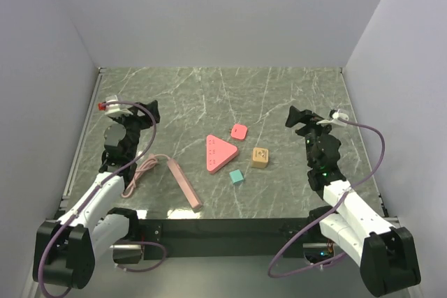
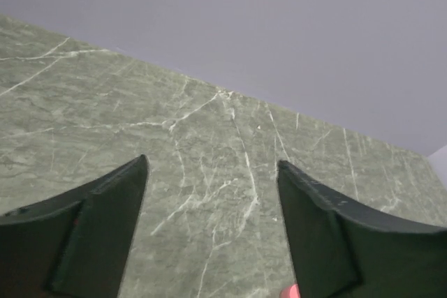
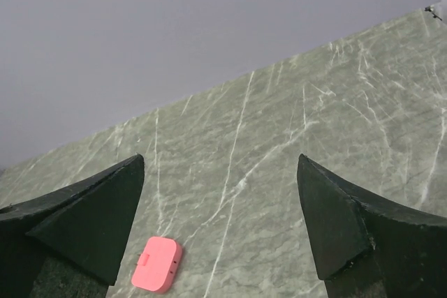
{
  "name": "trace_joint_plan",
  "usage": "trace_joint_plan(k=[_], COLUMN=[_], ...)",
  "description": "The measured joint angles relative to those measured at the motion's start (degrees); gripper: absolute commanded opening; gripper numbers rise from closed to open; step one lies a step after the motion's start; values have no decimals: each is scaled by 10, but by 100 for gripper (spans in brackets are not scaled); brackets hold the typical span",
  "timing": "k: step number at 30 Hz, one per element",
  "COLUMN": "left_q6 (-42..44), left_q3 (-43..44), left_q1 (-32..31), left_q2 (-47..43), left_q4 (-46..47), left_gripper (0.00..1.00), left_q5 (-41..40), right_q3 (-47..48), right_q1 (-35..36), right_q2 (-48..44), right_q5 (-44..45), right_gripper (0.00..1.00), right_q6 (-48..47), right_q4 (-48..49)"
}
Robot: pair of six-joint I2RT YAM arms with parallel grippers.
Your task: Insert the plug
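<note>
Green marble bench point(image 1: 279, 95) carries everything loose, and I judge that nothing is plugged in yet. My left gripper point(image 2: 213, 165) and right gripper point(image 3: 220, 158) hover spread and empty. The pink bar point(image 1: 183, 182) and its coiled cord point(image 1: 142, 173), probably the plug's, lie near the front-left corner. The pink triangle block point(image 1: 219, 153) sits mid-bench.

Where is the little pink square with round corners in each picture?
Top external: the little pink square lies mid-table, just beyond the pink triangle.
Left wrist: only a pink sliver shows at the bottom edge; I cannot tell whether it is the square.
Right wrist: the square sits at the bottom left, flat on the table.
Shared landmark: the green marble table meeting the grey wall.
</note>
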Motion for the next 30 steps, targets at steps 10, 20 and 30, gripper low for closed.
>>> trace_joint_plan(k=[10, 20, 30], left_q6=[0, 0, 2], left_q3=[0, 1, 14], left_q1=[-7, -8, -12], left_q2=[7, 30, 69], left_q4=[-8, -11, -22], left_gripper=[99, 99, 99], left_q5=[-24, -37, -32], right_q3=[101, 336, 450], right_q1=[2, 65, 152], right_q2=[101, 350, 507], right_q5=[-30, -73, -78], right_gripper=[96, 95, 92], right_q6=[-12, -29, -29], right_q4=[-52, -218, -348])
